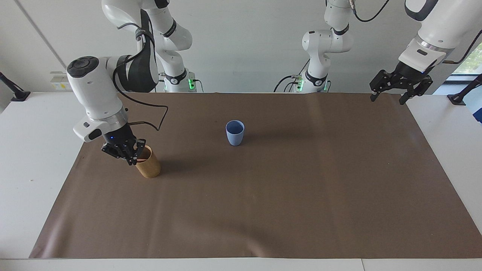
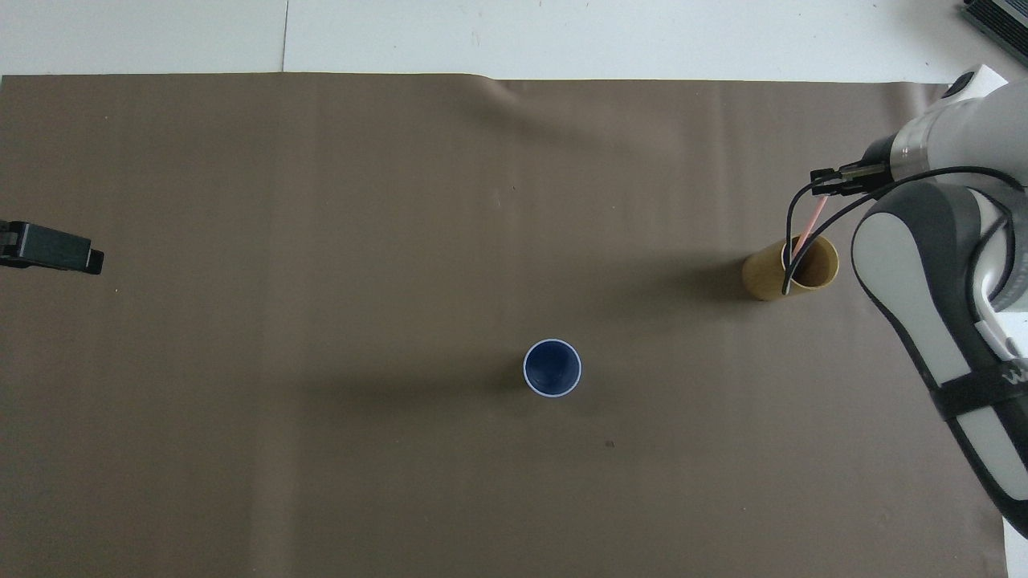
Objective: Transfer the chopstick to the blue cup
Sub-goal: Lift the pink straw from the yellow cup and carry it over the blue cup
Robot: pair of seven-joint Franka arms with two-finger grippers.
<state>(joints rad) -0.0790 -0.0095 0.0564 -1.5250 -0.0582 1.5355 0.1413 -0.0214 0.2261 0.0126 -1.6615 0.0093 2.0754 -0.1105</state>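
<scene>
With the right gripper (image 1: 131, 157) pinching the chopstick (image 2: 811, 225), lift it straight out of the tan cup (image 1: 148, 164).

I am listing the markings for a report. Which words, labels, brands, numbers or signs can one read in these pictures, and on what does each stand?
"W": first of the white letters on the black strap of the right arm; the picture's edge cuts off the rest.
The same strap in the facing view: marks too small to read.
Blue cup, tan cup, brown mat: no text.
</scene>
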